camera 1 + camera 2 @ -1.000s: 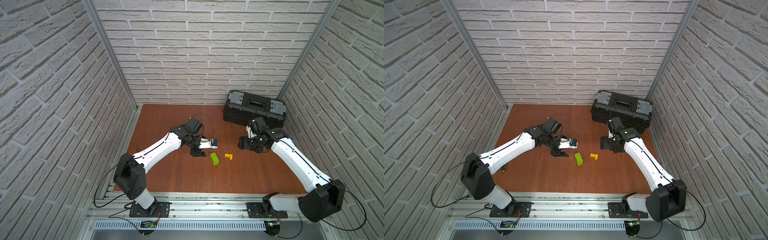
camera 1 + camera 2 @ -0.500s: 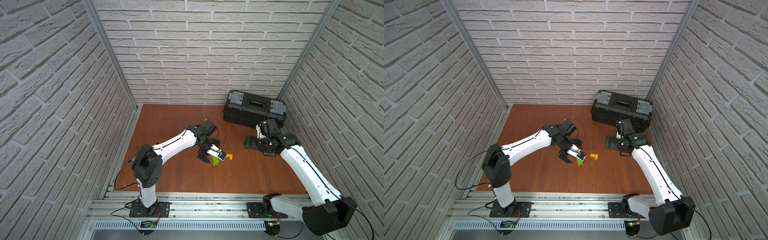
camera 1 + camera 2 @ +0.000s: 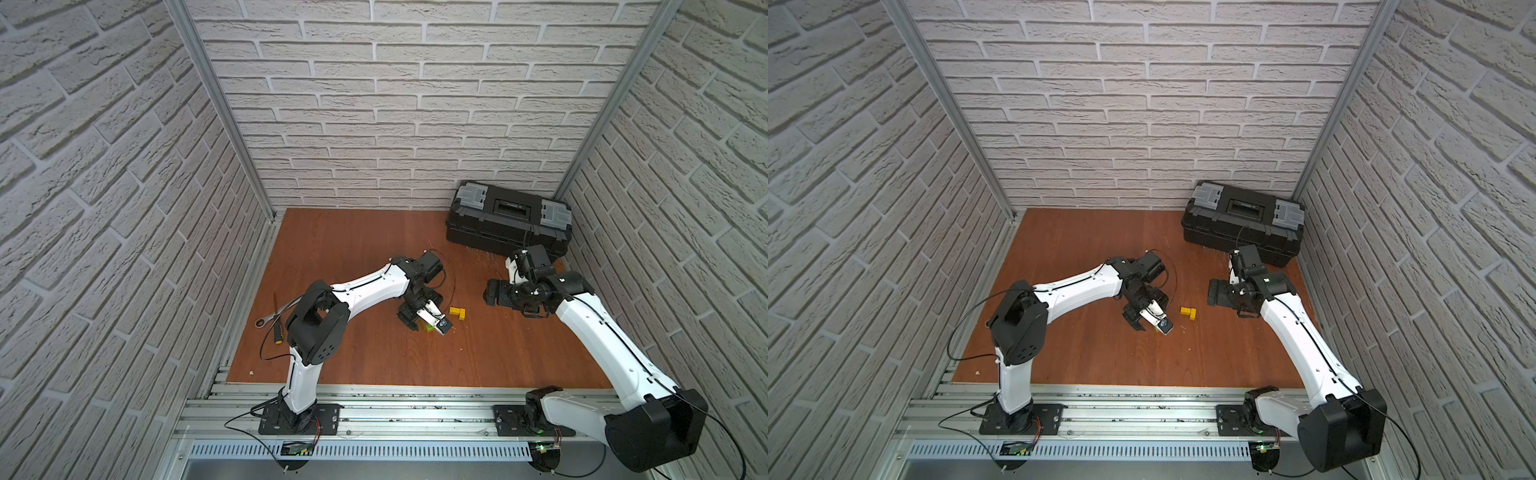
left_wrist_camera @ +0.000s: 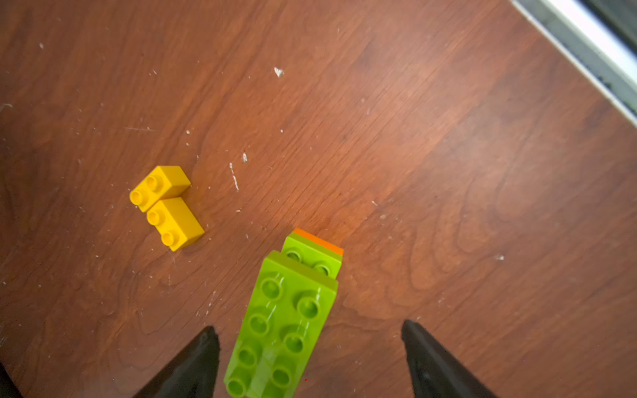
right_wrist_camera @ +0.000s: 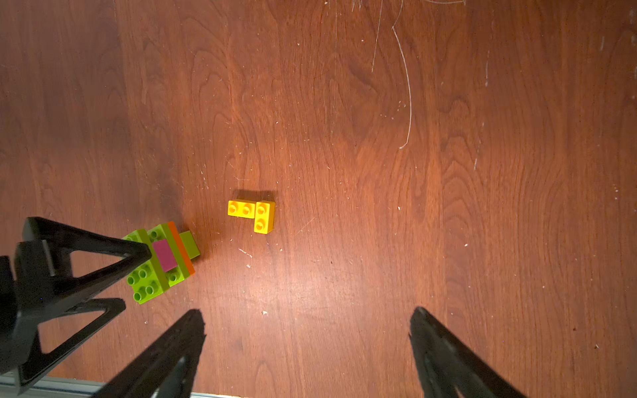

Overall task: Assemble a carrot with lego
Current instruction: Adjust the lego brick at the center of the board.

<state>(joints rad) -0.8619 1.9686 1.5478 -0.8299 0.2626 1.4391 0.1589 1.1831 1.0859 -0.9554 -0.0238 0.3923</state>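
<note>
The carrot stack (image 5: 162,262) of lime green lego with a pink layer and an orange layer stands upright on the wooden floor. My left gripper (image 4: 308,329) stands open astride it (image 4: 286,327), one fingertip (image 4: 210,339) close beside it, the other well clear. In both top views the left gripper (image 3: 424,322) (image 3: 1152,318) hides most of the stack. Two yellow bricks (image 3: 457,311) (image 3: 1188,312) (image 4: 165,206) (image 5: 253,213) lie touching in an L just beside it. My right gripper (image 5: 307,313) (image 3: 494,293) hangs open and empty, further right.
A black toolbox (image 3: 507,220) stands in the back right corner, just behind the right wrist. A metal wrench (image 3: 270,318) and a black-handled screwdriver (image 3: 276,328) lie at the left edge of the floor. Brick walls close three sides; an aluminium rail (image 3: 415,399) runs along the front.
My left gripper has come down and turned, and is now astride the green stack. The right arm has changed its pose a little, its gripper staying near the toolbox.
</note>
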